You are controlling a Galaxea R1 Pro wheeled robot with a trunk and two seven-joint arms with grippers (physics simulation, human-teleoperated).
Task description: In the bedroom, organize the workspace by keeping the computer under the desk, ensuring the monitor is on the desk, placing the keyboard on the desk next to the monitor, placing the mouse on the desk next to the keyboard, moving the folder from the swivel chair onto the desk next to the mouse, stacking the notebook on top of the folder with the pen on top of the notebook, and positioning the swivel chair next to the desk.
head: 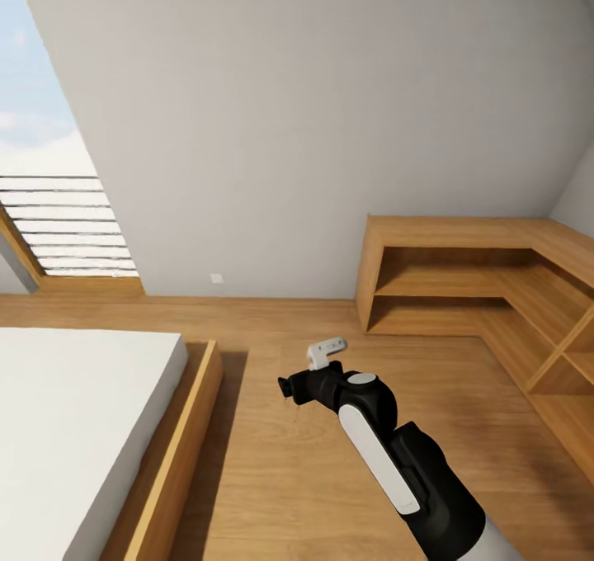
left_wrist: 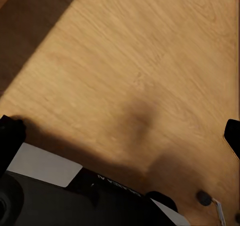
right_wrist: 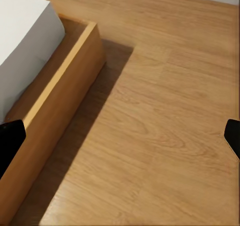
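The desk, monitor, keyboard, mouse, folder, notebook, pen, computer and swivel chair are out of view. My right arm (head: 371, 429) reaches forward over the wooden floor (head: 272, 462), its black wrist end at the middle of the head view. In the right wrist view my right gripper (right_wrist: 120, 138) is open, its fingertips (right_wrist: 10, 141) wide apart with only floor between them. My left gripper (left_wrist: 120, 136) is open too and hangs over bare floor beside my own black and white body (left_wrist: 60, 186).
A bed (head: 74, 412) with a white mattress in a low wooden frame (head: 177, 454) stands at the left. An L-shaped light-wood shelf unit (head: 462, 272) fills the right corner. A sloped grey wall (head: 313, 132) and a slatted window (head: 66, 223) lie ahead.
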